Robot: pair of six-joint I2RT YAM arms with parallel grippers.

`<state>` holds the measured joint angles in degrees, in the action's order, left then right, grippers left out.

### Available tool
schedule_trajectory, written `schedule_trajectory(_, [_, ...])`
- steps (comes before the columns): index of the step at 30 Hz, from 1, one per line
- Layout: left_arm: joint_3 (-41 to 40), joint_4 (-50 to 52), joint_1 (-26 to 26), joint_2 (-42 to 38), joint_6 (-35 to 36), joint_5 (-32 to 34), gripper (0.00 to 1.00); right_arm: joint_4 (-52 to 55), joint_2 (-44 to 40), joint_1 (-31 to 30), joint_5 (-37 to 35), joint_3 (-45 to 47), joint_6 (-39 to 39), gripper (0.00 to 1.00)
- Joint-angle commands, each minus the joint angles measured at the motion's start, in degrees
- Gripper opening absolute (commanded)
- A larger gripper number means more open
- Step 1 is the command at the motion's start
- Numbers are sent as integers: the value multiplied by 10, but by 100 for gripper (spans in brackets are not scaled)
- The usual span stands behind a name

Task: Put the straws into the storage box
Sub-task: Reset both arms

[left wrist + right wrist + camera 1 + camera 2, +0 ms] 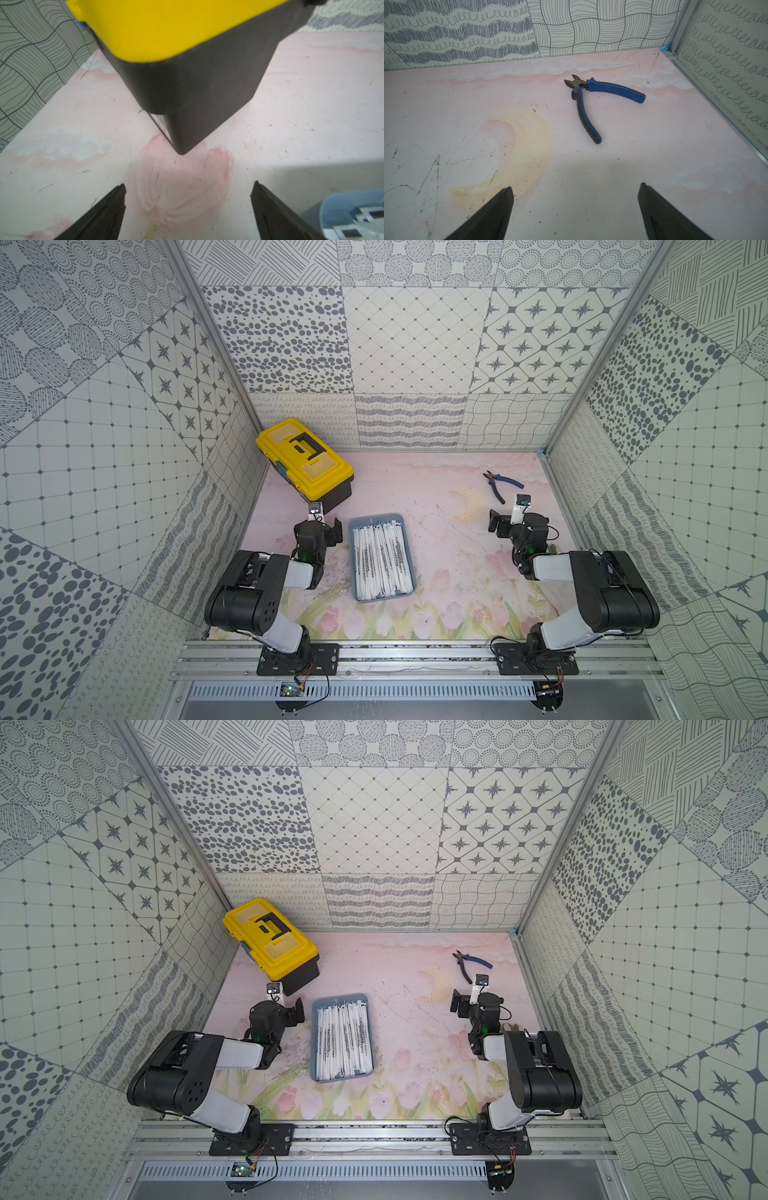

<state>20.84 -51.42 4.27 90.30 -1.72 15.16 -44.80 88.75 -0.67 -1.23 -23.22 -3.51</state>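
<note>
**Surroundings.** A yellow toolbox (305, 462) with a black base stands on the pink mat (415, 489), beyond the far left corner of the box (376, 517) and turned at an angle to it. Blue-handled pliers (500, 485) lie well to the far right of the box, close to the back wall, with their handles splayed apart. Patterned walls close the mat in on three sides.

**Left gripper.** My left gripper (189, 186) sits just beside the box's far left corner, between the box and the toolbox. Its fingers are spread wide, and the mat's pink flower print shows between them. In the left wrist view the toolbox's near corner looms straight ahead of the fingertips, blurred, and fills the upper middle of the picture. A corner of the box (342, 207) shows past one finger. Whether that finger touches the rim I cannot tell.

**Right gripper.** My right gripper (575, 188) hangs well to the right of the box, about level with its far end. It is also spread wide, over scuffed mat beside a faded yellow crescent print. The pliers (591, 104) lie ahead of it, apart from the fingertips.

**Straws.** The straws (382, 562) lie in the box, packed side by side along its length, their white wrappers filling it from one long rim to the other. A few wrapper ends (353, 230) show at the corner nearest my left gripper. The whole bundle lies well apart from my right gripper.
</note>
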Motion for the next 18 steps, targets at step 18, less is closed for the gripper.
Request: schedule_trajectory(18, [16,-7,-9,4,-24,-38,99,-37,2,-2,5,0,7,99])
